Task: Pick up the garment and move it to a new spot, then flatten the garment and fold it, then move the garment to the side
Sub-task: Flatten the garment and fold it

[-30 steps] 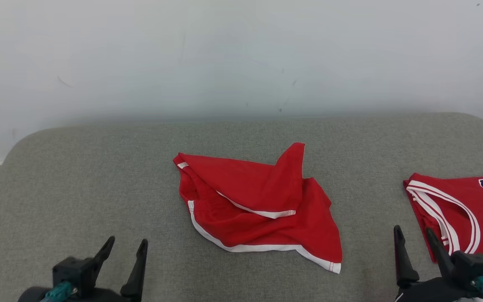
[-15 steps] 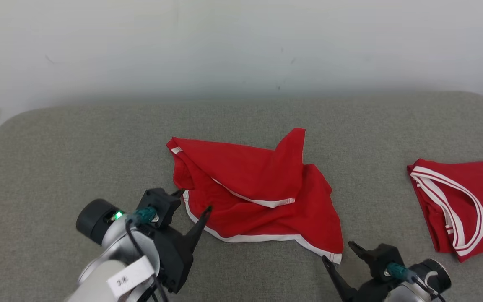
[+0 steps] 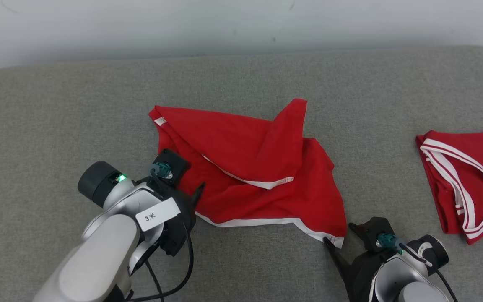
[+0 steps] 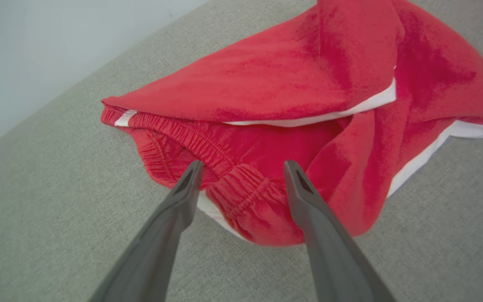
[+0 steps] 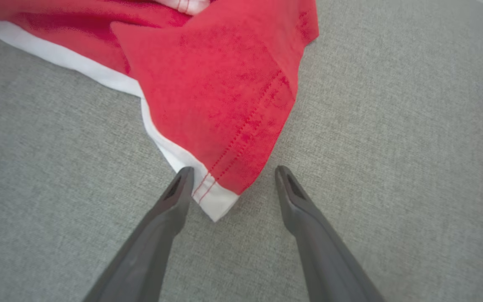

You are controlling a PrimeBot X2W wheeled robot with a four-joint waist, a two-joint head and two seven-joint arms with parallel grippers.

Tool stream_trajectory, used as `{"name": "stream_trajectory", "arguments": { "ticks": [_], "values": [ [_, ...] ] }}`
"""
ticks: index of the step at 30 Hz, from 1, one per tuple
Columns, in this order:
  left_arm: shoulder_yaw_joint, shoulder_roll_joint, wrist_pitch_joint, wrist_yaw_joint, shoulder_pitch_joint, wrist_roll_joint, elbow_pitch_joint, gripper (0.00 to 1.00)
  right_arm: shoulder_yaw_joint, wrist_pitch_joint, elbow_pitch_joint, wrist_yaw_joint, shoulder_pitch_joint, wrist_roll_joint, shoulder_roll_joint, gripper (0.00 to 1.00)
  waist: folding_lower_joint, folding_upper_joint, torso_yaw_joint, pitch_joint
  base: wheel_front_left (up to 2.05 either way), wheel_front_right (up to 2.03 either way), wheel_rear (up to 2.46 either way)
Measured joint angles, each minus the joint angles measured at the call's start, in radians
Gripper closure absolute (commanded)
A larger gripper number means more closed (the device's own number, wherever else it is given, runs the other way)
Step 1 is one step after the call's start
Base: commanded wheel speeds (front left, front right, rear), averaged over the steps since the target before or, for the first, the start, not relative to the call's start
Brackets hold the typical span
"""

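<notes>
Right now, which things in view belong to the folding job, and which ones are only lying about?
Belong to the job:
- red shorts, crumpled in the middle
- left gripper, open at the elastic waistband
- right gripper, open at the white hem corner

Lying about:
- red jersey, at the right, apart from the shorts

Seemingly a bare lab set-up: a grey padded surface (image 3: 57, 105) against a plain white wall (image 3: 141, 21).
</notes>
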Motion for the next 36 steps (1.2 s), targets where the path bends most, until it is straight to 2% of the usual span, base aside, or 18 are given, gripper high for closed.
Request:
{"name": "stream_trajectory", "arguments": {
  "ticks": [3,5,7,10,14,15,16,17,18,19,20,27,28,30,31,33,34,36],
  "values": [
    [-0.019,0.007,0.016,0.000,-0.006,-0.004,0.023,0.00,-0.004,0.000,0.005,-0.001,0.000,0.005,0.006,0.00,0.0000,0.0000,-0.002,0.014,0.00,0.00,0.00],
    [-0.040,0.009,0.021,0.000,-0.013,-0.006,0.041,0.18,-0.006,0.000,0.007,-0.004,0.000,0.011,0.009,0.00,0.0000,0.0000,-0.002,0.019,0.00,0.00,0.00],
    [-0.065,0.013,0.021,0.000,-0.015,-0.012,0.046,0.59,-0.007,0.000,0.011,-0.004,0.000,0.019,0.011,0.00,0.0000,0.0000,-0.001,0.021,0.00,0.00,0.00],
    [-0.104,0.012,0.020,0.000,-0.033,-0.021,0.048,1.00,-0.006,0.000,0.013,-0.004,0.001,0.021,0.012,0.00,-0.0002,0.0000,0.003,0.022,0.00,0.00,0.00],
    [-0.139,0.010,0.010,0.000,-0.054,-0.055,0.052,1.00,-0.006,0.000,0.014,-0.005,0.001,0.021,0.011,0.00,-0.0002,0.0000,0.014,0.023,0.00,0.00,0.00],
    [-0.142,0.013,0.007,0.000,-0.054,-0.060,0.056,1.00,-0.007,0.000,0.014,-0.006,0.001,0.021,0.011,0.11,-0.0002,-0.0001,0.015,0.023,0.00,0.00,0.00],
    [-0.145,0.015,0.007,0.000,-0.054,-0.064,0.062,1.00,-0.007,0.000,0.014,-0.006,0.001,0.021,0.011,0.50,-0.0002,0.0000,0.016,0.022,0.00,0.00,0.00],
    [-0.147,0.016,0.006,0.000,-0.054,-0.069,0.067,1.00,-0.006,0.000,0.013,-0.006,0.001,0.021,0.011,0.65,-0.0002,0.0000,0.017,0.022,0.00,0.00,0.00],
    [-0.149,0.016,0.003,0.000,-0.054,-0.073,0.071,1.00,-0.005,0.000,0.013,-0.006,0.001,0.021,0.011,0.71,-0.0002,-0.0001,0.018,0.021,0.00,0.00,0.00],
    [-0.149,0.016,0.003,0.000,-0.054,-0.073,0.071,1.00,-0.005,0.000,0.013,-0.006,0.001,0.021,0.011,0.93,-0.0002,-0.0001,0.018,0.021,0.00,0.00,0.00],
    [-0.150,0.016,-0.002,0.000,-0.054,-0.077,0.075,1.00,-0.002,0.000,0.014,-0.004,0.001,0.021,0.010,1.00,-0.0002,0.0000,0.018,0.020,0.00,0.00,0.00],
    [-0.169,0.020,-0.012,0.000,-0.055,-0.117,0.092,1.00,0.002,0.017,0.005,0.000,0.013,0.021,0.002,0.96,-0.0002,-0.0001,0.023,0.012,0.00,0.00,0.00],
    [-0.170,0.020,-0.013,0.000,-0.055,-0.121,0.095,1.00,-0.001,0.018,0.002,0.000,0.021,0.022,0.000,0.85,-0.0002,-0.0001,0.024,0.010,0.00,0.00,0.00],
    [-0.174,0.020,-0.021,0.000,-0.055,-0.129,0.101,1.00,-0.007,0.018,-0.001,-0.001,0.028,0.026,-0.006,0.28,-0.0002,0.0000,0.025,0.008,0.00,0.00,0.00],
    [-0.175,0.020,-0.021,0.000,-0.056,-0.131,0.102,1.00,-0.011,0.022,-0.002,-0.007,0.028,0.028,-0.007,0.05,-0.0003,0.0000,0.025,0.007,0.00,0.00,0.00],
    [-0.178,0.020,-0.028,0.000,-0.058,-0.137,0.105,1.00,-0.017,0.027,-0.004,-0.010,0.029,0.030,-0.009,0.13,-0.0003,-0.0001,0.026,0.004,0.00,0.00,0.00],
    [-0.181,0.020,-0.029,0.000,-0.062,-0.140,0.106,1.00,-0.020,0.028,-0.004,-0.011,0.029,0.030,-0.010,0.31,-0.0003,0.0000,0.026,0.003,0.00,0.00,0.00],
    [-0.185,0.020,-0.033,0.000,-0.069,-0.141,0.109,1.00,-0.022,0.035,-0.007,-0.017,0.032,0.031,-0.010,0.35,-0.0003,0.0000,0.026,0.001,0.00,0.00,0.00]
  ]
}}
